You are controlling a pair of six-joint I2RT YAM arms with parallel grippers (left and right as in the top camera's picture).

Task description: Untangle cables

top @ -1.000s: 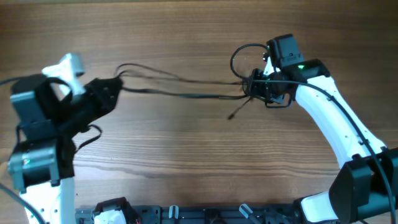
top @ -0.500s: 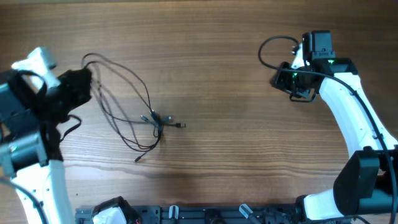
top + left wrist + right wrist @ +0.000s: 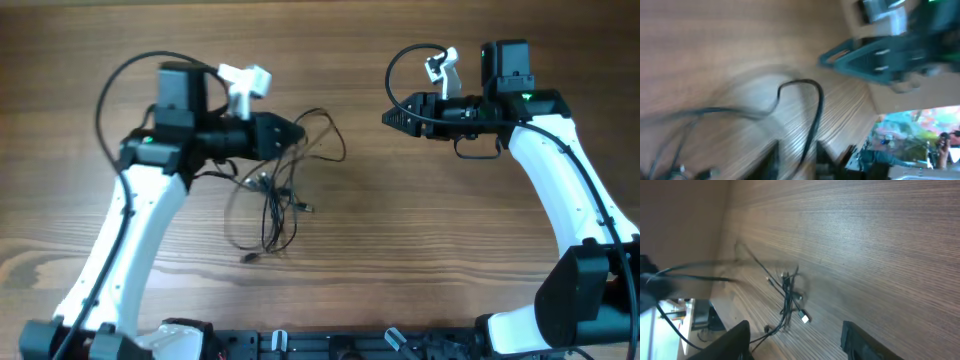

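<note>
The cables (image 3: 268, 205) are thin black cords lying in loose tangled loops at the table's middle left, with plug ends (image 3: 305, 208) toward the front. My left gripper (image 3: 296, 134) points right above their far end. One cord (image 3: 812, 115) runs between its narrowly spaced fingers (image 3: 774, 157), though that view is blurred. My right gripper (image 3: 388, 118) points left toward it, open and empty, a hand's width away. In the right wrist view the cables (image 3: 787, 295) lie well beyond my gripper (image 3: 795, 326), between its wide-apart fingers (image 3: 737, 337).
The table (image 3: 450, 250) is bare brown wood. A black rail (image 3: 330, 345) runs along its front edge. Thick arm wires (image 3: 110, 85) loop above the left arm and the right arm (image 3: 400, 65). The right arm's gripper (image 3: 880, 55) shows in the left wrist view.
A second ago both grippers held the cables stretched taut. The right one let go and now faces left. My left arm swung to the middle, carrying the cables with it.
</note>
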